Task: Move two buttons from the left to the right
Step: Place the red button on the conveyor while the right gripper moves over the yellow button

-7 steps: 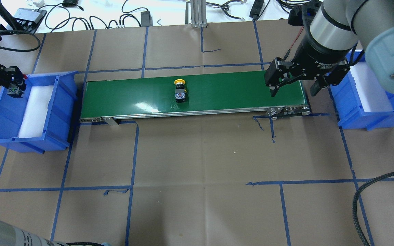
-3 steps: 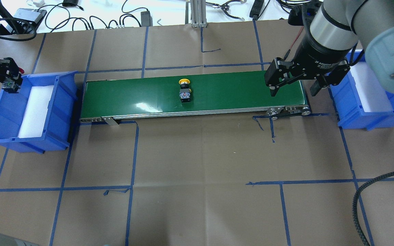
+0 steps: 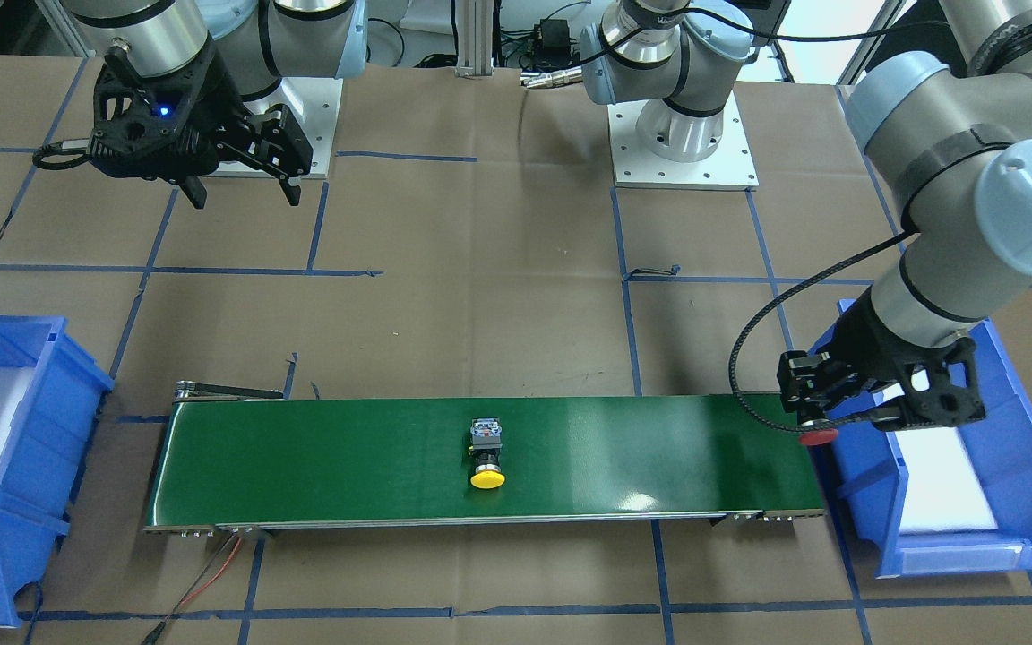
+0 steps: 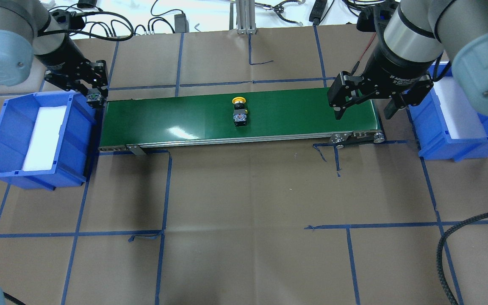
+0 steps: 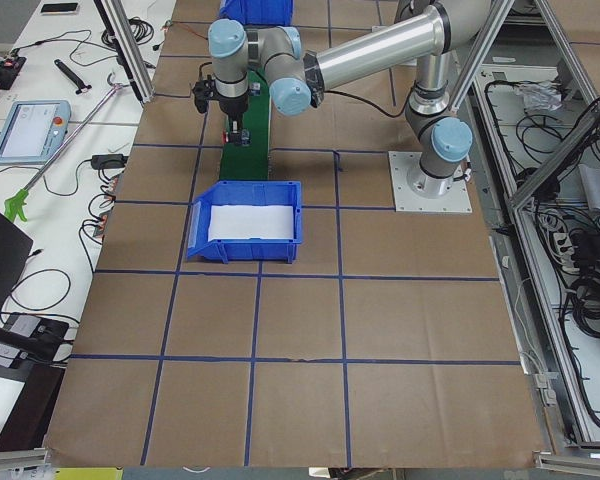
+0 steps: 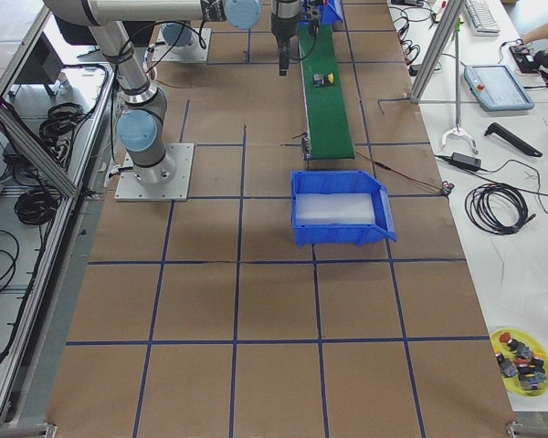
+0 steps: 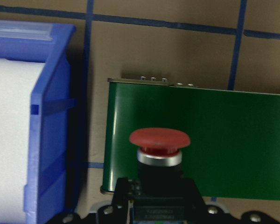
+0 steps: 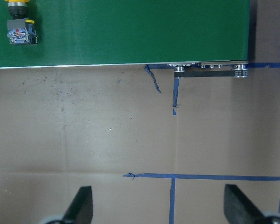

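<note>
Robotics lab, taped paper-covered table (image 4: 244, 190), teach pendant (image 5: 30, 130), loose cables (image 6: 498, 208)

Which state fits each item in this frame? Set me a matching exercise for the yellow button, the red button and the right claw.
Items:
1 yellow button
2 red button
3 right claw

States:
A open, holding nothing
B lying on the green belt
C gripped by the left claw

Pairs: 1-B, 2-C, 3-A.
</note>
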Robot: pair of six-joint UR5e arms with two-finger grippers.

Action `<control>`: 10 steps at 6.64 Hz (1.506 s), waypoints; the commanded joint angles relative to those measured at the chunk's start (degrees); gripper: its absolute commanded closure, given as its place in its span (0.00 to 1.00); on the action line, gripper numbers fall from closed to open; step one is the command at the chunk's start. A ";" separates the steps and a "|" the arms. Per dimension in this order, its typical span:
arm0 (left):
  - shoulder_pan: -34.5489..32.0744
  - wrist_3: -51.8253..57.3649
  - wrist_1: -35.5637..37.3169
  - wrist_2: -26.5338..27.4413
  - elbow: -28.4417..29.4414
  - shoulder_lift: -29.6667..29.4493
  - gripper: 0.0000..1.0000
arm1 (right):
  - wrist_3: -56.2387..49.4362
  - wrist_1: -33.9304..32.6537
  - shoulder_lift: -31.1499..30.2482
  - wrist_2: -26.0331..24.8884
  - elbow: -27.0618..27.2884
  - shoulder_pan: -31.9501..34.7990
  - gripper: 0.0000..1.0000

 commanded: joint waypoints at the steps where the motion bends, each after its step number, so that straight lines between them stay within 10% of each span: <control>1: -0.76 -1.25 0.91 -0.07 -2.53 -0.68 1.00 | -0.09 -0.09 0.02 -0.07 0.48 0.00 0.00; 8: -0.06 4.37 12.16 0.11 -4.91 -7.36 1.00 | -0.18 -12.03 9.34 0.02 0.22 0.00 0.00; 10: 0.03 3.67 12.16 0.11 -4.91 -7.98 0.01 | -0.18 -13.44 10.83 -0.07 0.13 0.00 0.00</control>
